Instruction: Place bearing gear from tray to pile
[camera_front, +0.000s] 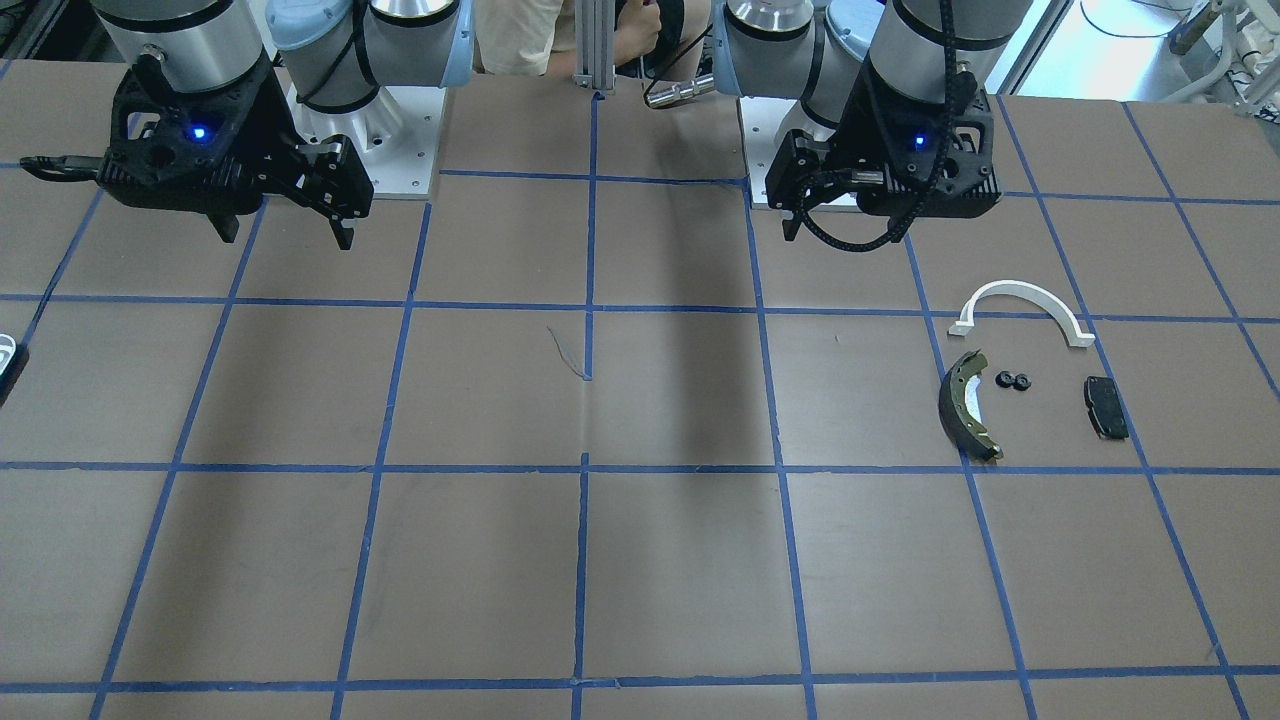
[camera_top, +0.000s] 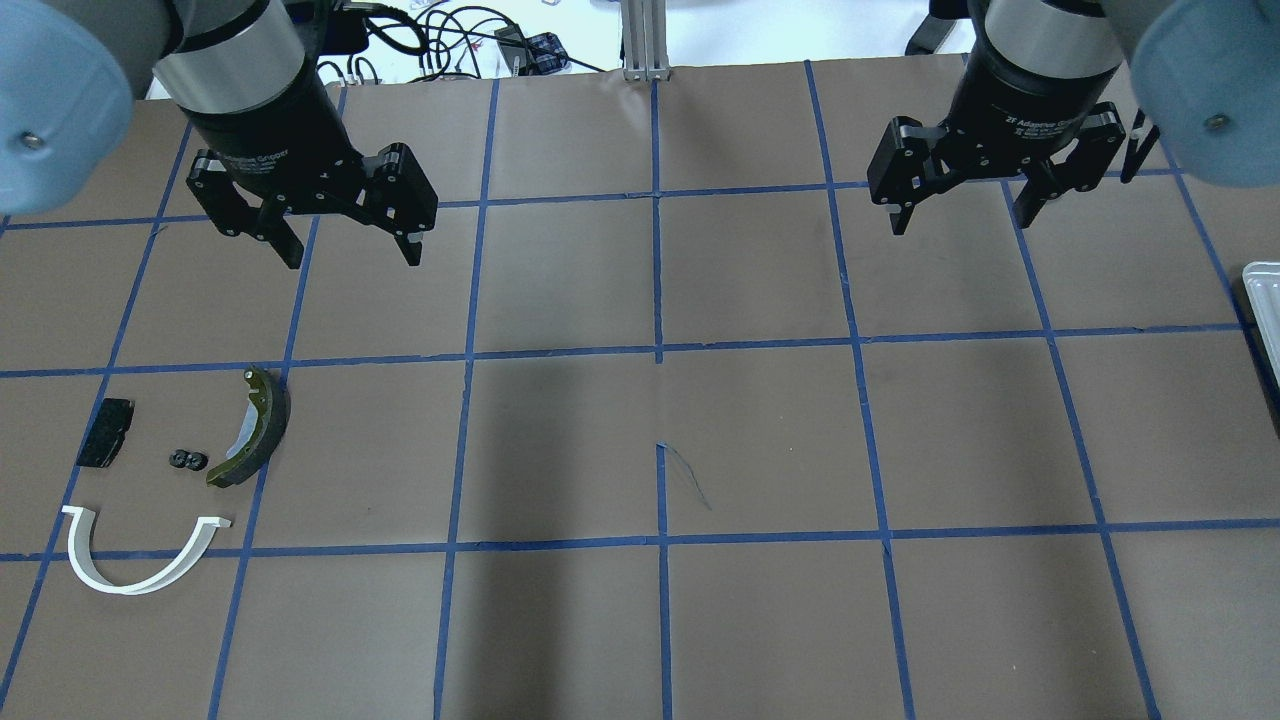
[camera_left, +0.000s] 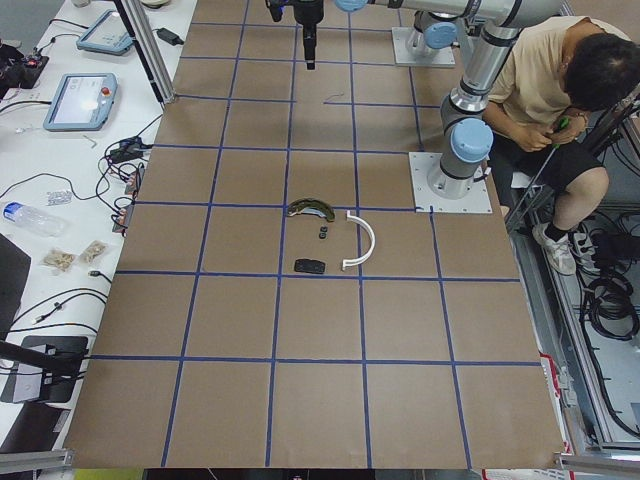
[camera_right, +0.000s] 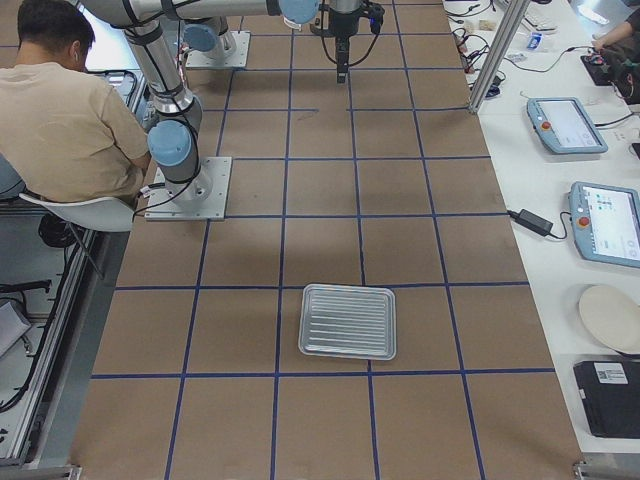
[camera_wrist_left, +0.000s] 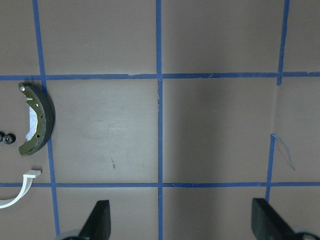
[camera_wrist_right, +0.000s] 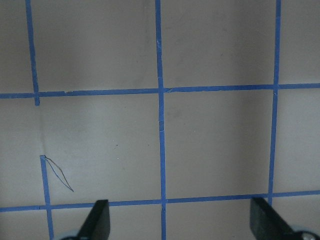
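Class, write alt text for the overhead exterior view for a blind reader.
The left claw and right claw hang open and empty above a brown, blue-gridded table. At the view's lower left lie a brake shoe, a pair of small black bearing gears, a black pad and a white arched bracket, all apart. The edge of a tray shows far right.

Ribbed shiny metal tray (camera_right: 348, 321), matt brown table (camera_top: 760, 440), smooth white plastic bracket (camera_front: 1015, 289), matt black pad (camera_top: 106, 432)

Seated operator (camera_left: 556, 75) by blue-taped table (camera_left: 320, 410); pendant (camera_right: 606, 222) on side bench (camera_right: 565, 292).
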